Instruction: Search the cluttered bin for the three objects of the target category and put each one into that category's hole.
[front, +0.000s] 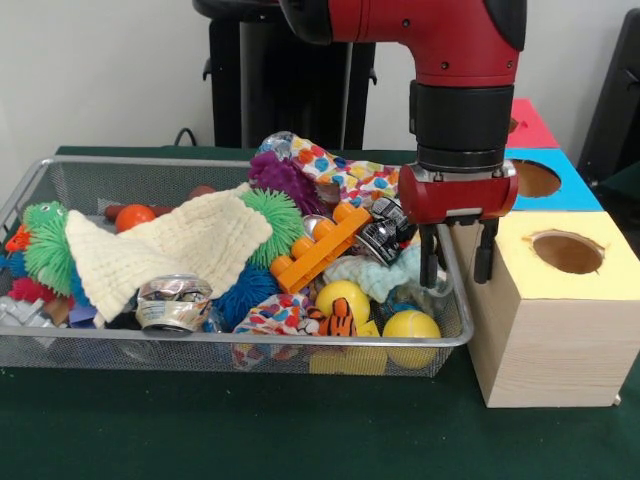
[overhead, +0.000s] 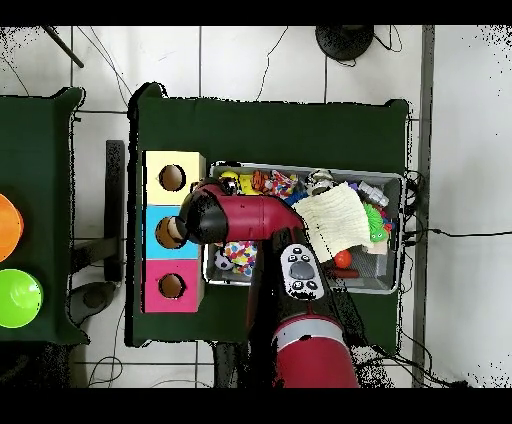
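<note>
Three boxes (front: 560, 300) stand in a row beside the bin (front: 60, 345) (touching).

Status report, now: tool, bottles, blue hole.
Tool open, empty, at bin's end by the boxes. Clear bottle seen; cloths and toys cover the bin. Blue-topped box's hole open, arm head overhangs it overhead.

White wall (front: 100, 70) behind; pale tiled floor (overhead: 260, 60) under green-topped table (overhead: 270, 130).
</note>
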